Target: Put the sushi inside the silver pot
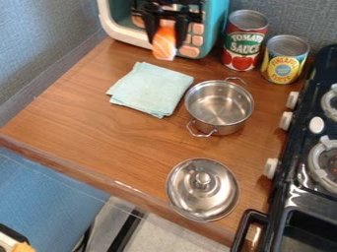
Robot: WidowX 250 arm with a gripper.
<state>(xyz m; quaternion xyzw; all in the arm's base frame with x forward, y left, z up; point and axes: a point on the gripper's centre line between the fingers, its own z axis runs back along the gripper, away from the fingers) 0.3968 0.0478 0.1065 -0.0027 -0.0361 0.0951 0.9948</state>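
Orange sushi (pixel 164 43) with white streaks

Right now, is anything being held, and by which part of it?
Yes, the orange-and-white sushi. The gripper has it by its upper part, leaving the lower end sticking out below.

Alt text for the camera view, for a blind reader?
A black gripper holds orange sushi before a teal toy appliance, away from the open, empty silver pot. The lid lies on the wooden counter, with a folded cloth and two cans.
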